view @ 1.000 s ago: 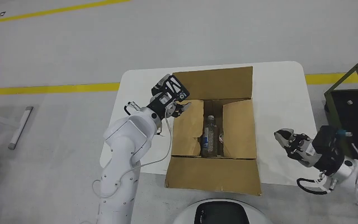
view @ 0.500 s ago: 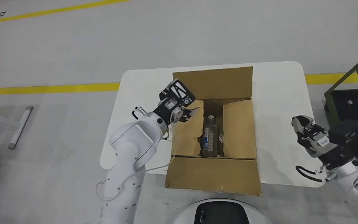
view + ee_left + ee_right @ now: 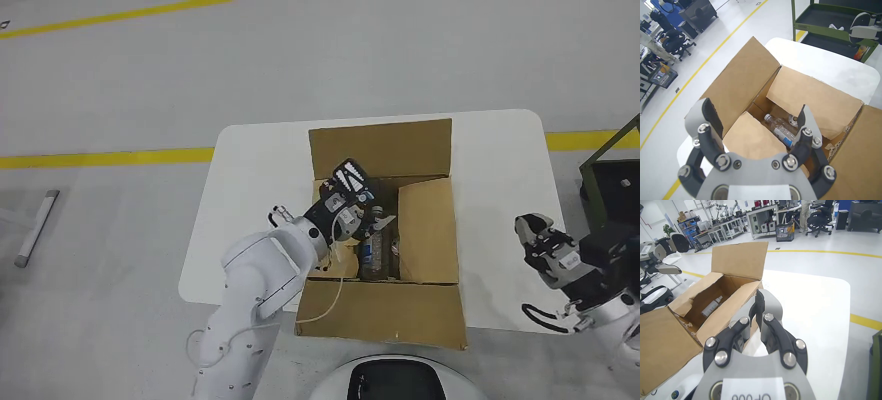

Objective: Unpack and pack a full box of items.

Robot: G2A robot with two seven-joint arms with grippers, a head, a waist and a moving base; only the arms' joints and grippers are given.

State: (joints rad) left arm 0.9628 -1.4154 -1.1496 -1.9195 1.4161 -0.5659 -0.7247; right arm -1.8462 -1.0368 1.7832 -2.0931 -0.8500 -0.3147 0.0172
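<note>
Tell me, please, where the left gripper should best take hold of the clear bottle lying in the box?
Grip the clear bottle across its mid-body, coming straight down: it lies flat on the box floor, and the half-folded flaps leave only a narrow gap above. The open left gripper likely fits.

In the top view the left hand (image 3: 370,210) covers the neck of the bottle (image 3: 372,252), at the 12 o'clock end of the opening of the box (image 3: 385,312). The inner flaps (image 3: 428,230) hide most of the box floor. The small round thing (image 3: 793,120) beside the bottle is too small to identify. The green cart (image 3: 610,190) is cut off at 3 o'clock.
</note>
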